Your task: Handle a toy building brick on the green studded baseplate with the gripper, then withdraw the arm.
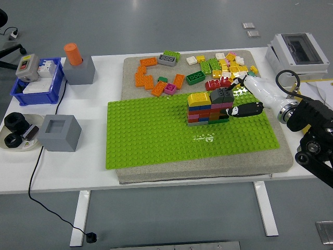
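Observation:
A green studded baseplate (pixel 156 135) lies on a grey foam pad (pixel 281 151). A small wall of stacked bricks (pixel 207 112) in red, blue, green and pink stands on its right half, with a yellow brick (pixel 198 98) on top. A dark grey brick (pixel 221 95) sits tilted on the wall's top right. My right hand (pixel 234 99) comes in from the right. Its fingers (pixel 247 108) are spread wide at the grey brick's right end, one above and one below. The left arm is out of view.
Loose orange, yellow, green and red bricks (pixel 218 70) lie on the pad behind the baseplate. A blue bin (pixel 36 83), grey blocks (pixel 60 133) and an orange cylinder (pixel 74 53) stand at the left. A grey electrical box (pixel 296 49) stands at the back right.

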Available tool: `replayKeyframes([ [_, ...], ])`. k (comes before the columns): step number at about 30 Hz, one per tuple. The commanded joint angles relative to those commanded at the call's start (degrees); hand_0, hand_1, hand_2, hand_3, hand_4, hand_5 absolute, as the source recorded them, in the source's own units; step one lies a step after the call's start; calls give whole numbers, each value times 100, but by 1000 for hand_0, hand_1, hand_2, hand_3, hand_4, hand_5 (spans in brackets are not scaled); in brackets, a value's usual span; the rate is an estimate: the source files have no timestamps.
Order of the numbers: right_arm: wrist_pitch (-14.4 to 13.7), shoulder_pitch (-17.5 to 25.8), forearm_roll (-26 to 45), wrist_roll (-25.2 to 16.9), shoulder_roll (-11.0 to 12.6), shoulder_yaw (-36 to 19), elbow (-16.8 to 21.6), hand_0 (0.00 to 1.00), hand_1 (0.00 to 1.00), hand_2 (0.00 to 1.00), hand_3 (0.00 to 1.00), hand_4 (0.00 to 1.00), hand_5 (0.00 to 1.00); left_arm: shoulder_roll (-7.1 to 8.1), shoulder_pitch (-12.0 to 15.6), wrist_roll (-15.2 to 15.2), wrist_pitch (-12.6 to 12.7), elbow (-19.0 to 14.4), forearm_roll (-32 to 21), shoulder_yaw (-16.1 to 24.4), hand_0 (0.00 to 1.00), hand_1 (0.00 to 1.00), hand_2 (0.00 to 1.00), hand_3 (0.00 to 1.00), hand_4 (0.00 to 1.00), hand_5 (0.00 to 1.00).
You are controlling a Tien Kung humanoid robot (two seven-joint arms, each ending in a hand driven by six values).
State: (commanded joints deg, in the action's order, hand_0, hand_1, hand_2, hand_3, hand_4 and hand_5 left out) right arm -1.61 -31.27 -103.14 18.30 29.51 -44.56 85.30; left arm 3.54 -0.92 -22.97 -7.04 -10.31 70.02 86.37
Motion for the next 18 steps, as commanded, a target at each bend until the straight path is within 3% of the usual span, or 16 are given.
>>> replayKeyframes([
  [18, 7, -54, 8, -3, -39, 74, -43, 721, 830, 908, 687, 945, 515, 12, -19, 16, 0, 0, -12, -6, 648, 650, 693, 824, 998, 987],
])
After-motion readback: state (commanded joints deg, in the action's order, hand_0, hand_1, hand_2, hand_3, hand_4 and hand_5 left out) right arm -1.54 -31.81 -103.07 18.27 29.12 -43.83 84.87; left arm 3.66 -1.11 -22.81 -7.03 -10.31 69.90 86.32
